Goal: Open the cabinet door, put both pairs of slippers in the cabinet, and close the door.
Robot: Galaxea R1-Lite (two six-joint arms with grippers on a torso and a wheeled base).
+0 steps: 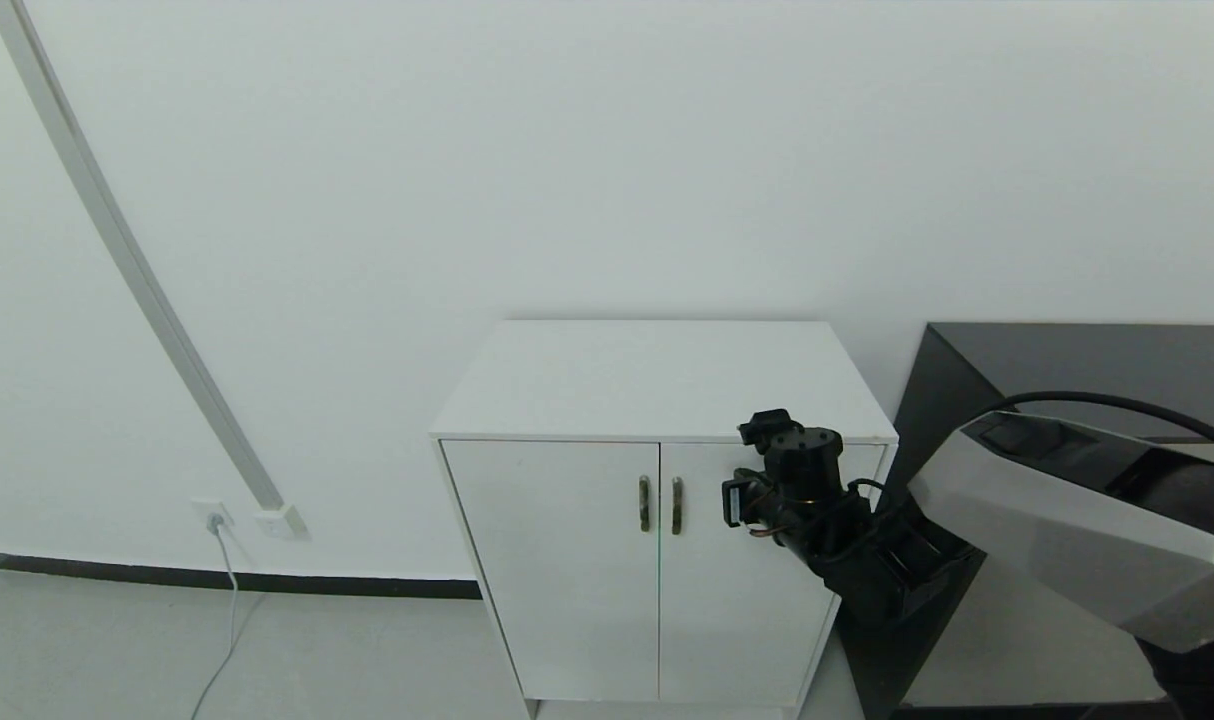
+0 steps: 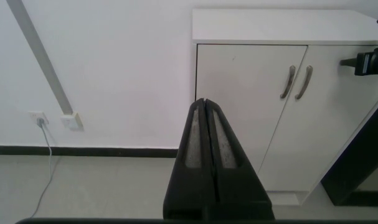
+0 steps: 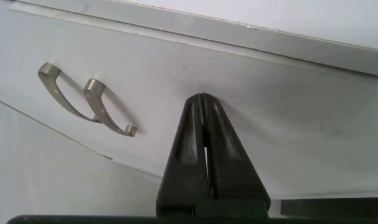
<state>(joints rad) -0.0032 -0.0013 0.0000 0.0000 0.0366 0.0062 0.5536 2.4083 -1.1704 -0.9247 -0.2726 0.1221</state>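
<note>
Cabinet (image 1: 657, 380) at 12 o'clock, doors shut. Panels prob. stiff, light, slick-faced: take R door (image 1: 737, 600) by its metal handle (image 1: 677, 505), at 9 o'clock of right gripper (image 3: 204, 99). It and left gripper (image 2: 204, 102) both pinched closed, empty. Black unit (image 1: 1067, 360) at 3 o'clock crowds door swing; room lies toward 6.

The right arm (image 1: 1067, 520) extends from the right side, its silver forearm angled forward and slightly down, ending in a black wrist (image 1: 817, 490) that points away from the robot. The right gripper (image 3: 204, 99) has its jaws pressed together, the tips meeting. The left gripper (image 2: 204, 102) sits lower and farther back, pointing forward, its jaws likewise flat against each other.
</note>
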